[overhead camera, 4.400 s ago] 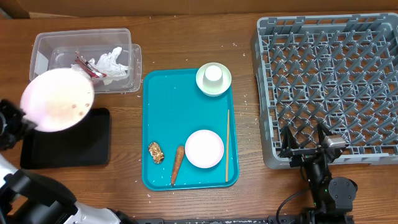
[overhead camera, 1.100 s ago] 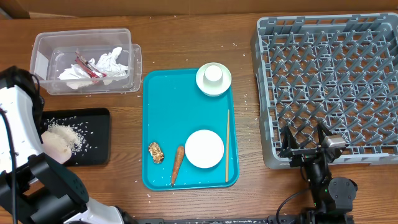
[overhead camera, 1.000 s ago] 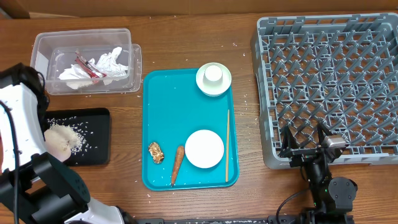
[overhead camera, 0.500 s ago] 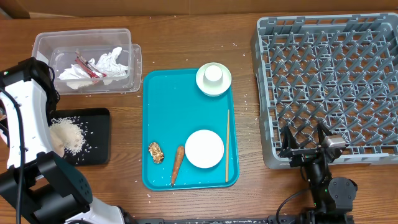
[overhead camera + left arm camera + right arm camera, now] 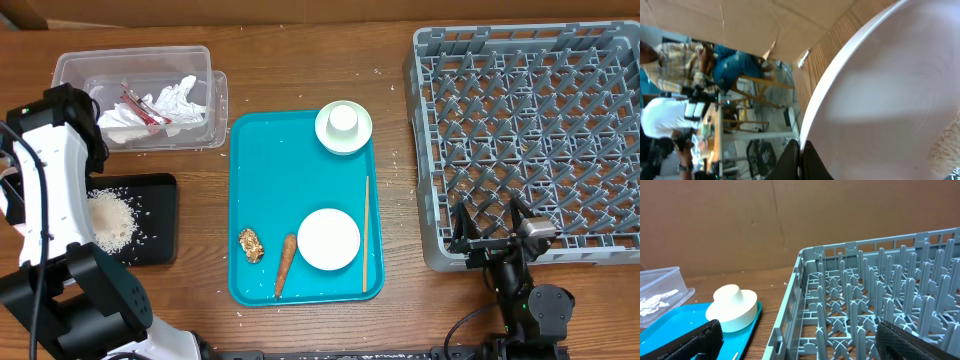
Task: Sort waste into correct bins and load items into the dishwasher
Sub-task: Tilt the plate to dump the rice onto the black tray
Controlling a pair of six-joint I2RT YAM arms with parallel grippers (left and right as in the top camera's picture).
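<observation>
My left gripper (image 5: 801, 145) is shut on the rim of a large pale pink plate (image 5: 880, 100), which fills the left wrist view. From overhead, the white left arm (image 5: 50, 170) hides that plate, beside the black tray (image 5: 160, 200). A pile of loose rice (image 5: 108, 220) lies in the black tray. The clear tub (image 5: 130, 55) holds a crumpled napkin (image 5: 175, 100) and a red wrapper (image 5: 135, 105). My right gripper (image 5: 805, 345) stands open at the grey dish rack's (image 5: 430, 250) near-left corner, holding nothing.
The teal tray (image 5: 270, 170) carries a white cup (image 5: 343, 119) upside down on a pale green saucer (image 5: 355, 140), a small white plate (image 5: 328, 239), a chopstick (image 5: 366, 230), a carrot (image 5: 286, 265) and a brown lump (image 5: 250, 244). Rice grains dot the wood.
The left arm has tipped the plate, pouring the rice pile into the black tray. The right arm has not moved.
</observation>
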